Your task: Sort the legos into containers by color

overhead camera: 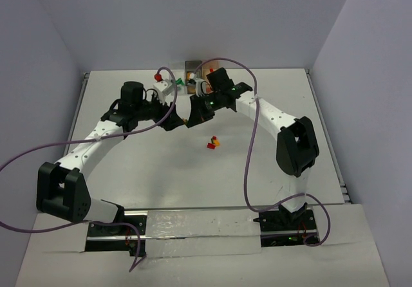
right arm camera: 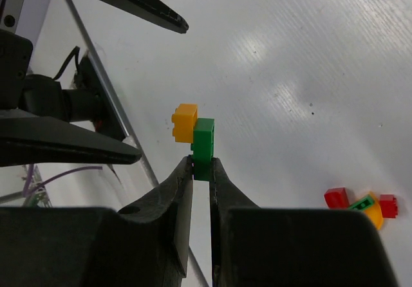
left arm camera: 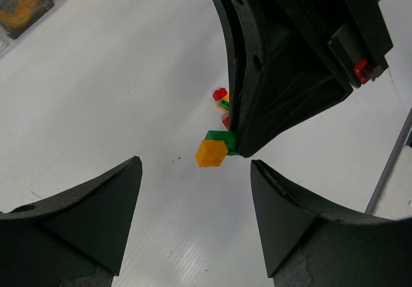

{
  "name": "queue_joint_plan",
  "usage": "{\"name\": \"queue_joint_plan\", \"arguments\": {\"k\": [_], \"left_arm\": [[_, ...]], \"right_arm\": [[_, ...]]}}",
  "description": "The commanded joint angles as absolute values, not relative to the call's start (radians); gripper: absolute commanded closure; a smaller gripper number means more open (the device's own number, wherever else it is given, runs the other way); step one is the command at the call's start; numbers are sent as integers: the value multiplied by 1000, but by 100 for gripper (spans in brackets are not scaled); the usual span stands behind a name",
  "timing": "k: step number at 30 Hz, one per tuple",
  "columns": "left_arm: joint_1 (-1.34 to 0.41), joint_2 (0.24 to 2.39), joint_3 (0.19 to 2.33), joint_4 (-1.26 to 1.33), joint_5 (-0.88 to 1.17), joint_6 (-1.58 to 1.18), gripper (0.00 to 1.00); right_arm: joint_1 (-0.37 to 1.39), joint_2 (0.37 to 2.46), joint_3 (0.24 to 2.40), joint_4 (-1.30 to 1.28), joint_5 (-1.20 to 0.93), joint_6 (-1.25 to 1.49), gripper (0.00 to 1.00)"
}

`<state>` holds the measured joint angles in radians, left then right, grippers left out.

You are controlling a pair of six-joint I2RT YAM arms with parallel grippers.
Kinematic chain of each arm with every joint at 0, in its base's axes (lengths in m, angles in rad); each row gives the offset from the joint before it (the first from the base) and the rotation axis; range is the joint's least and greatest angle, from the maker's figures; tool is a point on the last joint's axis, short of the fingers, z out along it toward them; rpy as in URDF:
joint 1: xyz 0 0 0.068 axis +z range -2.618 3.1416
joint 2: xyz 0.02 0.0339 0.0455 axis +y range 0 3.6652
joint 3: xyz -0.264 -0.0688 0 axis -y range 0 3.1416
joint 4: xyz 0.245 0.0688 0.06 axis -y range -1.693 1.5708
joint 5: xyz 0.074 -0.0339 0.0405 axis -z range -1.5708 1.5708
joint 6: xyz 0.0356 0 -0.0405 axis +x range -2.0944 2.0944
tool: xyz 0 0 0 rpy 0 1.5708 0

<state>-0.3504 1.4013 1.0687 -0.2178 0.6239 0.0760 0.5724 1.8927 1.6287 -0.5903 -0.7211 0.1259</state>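
Legos (right arm camera: 196, 136): green+orange pair stuck together, green end clamped in my right pincer (right arm camera: 201, 171) | left pincer (left arm camera: 195, 165) gaping, empty | next: I'd pinch orange, pull apart

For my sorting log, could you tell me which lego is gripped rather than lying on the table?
The green brick, an orange one stuck to it, pinched in the right pincer; the other loose bricks lie clustered on the table.
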Motion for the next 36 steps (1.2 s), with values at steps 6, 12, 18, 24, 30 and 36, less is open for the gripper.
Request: {"name": "queue_joint_plan", "arguments": {"k": [6,12,18,24,30,36], "left_arm": [[-371,1418,1131,-244,633,173,29],[-385,1428,1129,-241,617,186,32],[-400,1436,1127,-247,608,201,38],[-403,1439,1126,-256,587,210,54],[-405,1445,1124,-264,577,215,67],[-410,1458,1143,-265,531,202,100]], "right_arm": [[555,1905,1629,-572,-838,154,100],[555,1913,1632,-568,-866,163,100],[554,1914,1629,-565,-877,166,100],[549,1914,1624,-563,-876,173,100],[529,1919,1621,-549,-865,206,100],[501,1928,1605,-523,-884,245,100]]}}
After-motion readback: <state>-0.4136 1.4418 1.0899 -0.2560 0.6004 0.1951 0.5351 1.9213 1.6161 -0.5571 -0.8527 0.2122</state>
